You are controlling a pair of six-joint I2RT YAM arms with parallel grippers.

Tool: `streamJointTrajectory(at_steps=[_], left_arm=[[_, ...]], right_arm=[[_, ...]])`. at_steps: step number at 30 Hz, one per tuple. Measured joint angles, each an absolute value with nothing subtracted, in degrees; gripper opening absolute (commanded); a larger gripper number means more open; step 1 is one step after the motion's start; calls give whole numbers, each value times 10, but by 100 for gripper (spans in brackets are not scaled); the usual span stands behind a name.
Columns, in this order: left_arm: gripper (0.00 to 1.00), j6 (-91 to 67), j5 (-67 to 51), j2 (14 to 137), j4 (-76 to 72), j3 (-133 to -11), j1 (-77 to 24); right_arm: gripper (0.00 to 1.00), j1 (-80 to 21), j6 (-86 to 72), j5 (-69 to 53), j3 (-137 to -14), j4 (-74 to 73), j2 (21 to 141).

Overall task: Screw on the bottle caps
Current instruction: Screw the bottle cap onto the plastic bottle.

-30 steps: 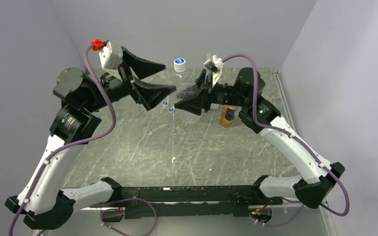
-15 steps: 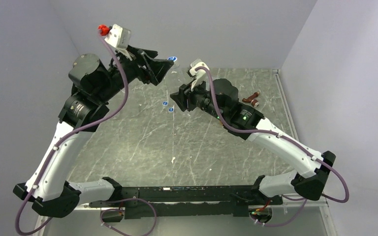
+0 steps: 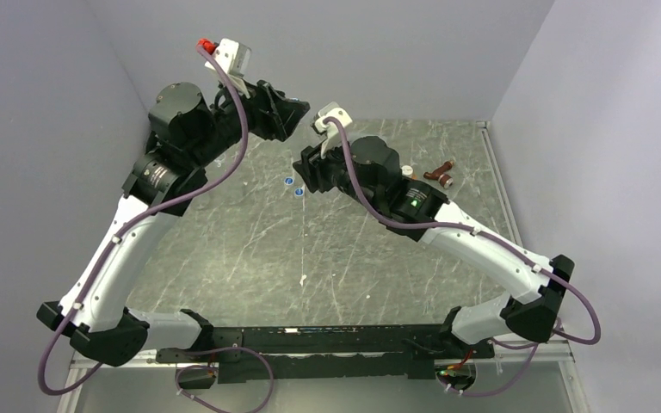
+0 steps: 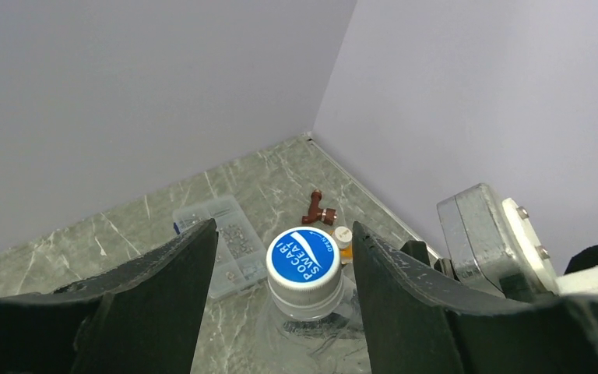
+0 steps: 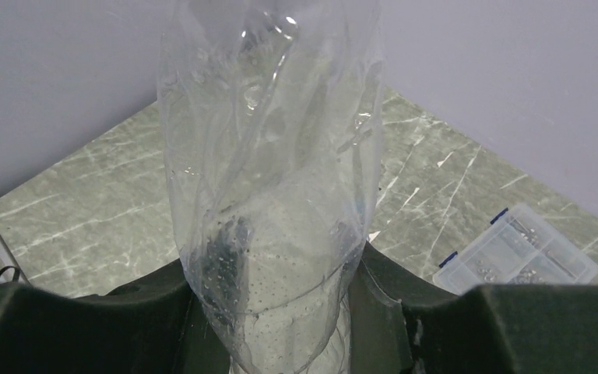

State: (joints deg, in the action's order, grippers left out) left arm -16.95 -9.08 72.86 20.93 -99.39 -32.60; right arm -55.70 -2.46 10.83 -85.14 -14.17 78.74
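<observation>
A crumpled clear bottle [image 5: 269, 140] stands upright between the jaws of my right gripper [image 5: 269, 273], which is shut on its lower body. A blue bottle cap [image 4: 304, 261] with white lettering sits on the bottle's neck. My left gripper [image 4: 283, 234] hangs over it, open, one finger on each side of the cap, with a narrow gap on both sides. In the top view the left gripper [image 3: 291, 116] hides the cap, and the right gripper [image 3: 308, 168] sits just below it. Two small blue caps [image 3: 293, 187] lie on the table. A small orange bottle [image 4: 343, 238] stands behind.
A flat clear plastic box [image 4: 218, 241] of small parts lies on the marble table [image 3: 250, 258] near the back wall, also in the right wrist view as the box [image 5: 514, 253]. A brown fitting [image 3: 439, 175] lies at the back right.
Both arms have moved toward the back wall. The left gripper swung over the capped bottle and its jaws narrowed around the cap. The right gripper kept hold of the bottle.
</observation>
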Motion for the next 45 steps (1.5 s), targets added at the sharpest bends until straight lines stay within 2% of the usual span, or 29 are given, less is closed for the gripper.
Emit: streamJointTrajectory(at_steps=[6, 15, 23, 26, 28, 34, 41, 45], left_arm=[[62, -170, -91, 744, 213, -997, -326], [66, -170, -86, 747, 213, -997, -326], [60, -175, -78, 747, 213, -997, -326], [53, -178, -77, 749, 214, -999, -326], [45, -179, -77, 752, 215, -1004, -326], [2, -187, -77, 759, 222, -1015, -326], [0, -190, -92, 767, 237, -1031, -325], [0, -190, -105, 766, 232, -1031, -322]], right_arm=[[0, -560, -20, 119, -858, -145, 795], [0, -563, -15, 122, -864, -151, 805], [0, -564, -15, 128, -864, -161, 807], [0, -564, -15, 130, -865, -164, 808], [0, -564, -15, 130, -865, -165, 809], [0, -565, -15, 133, -866, -166, 810], [0, -562, -15, 122, -867, -167, 809], [0, -530, -22, 42, -867, -171, 801]])
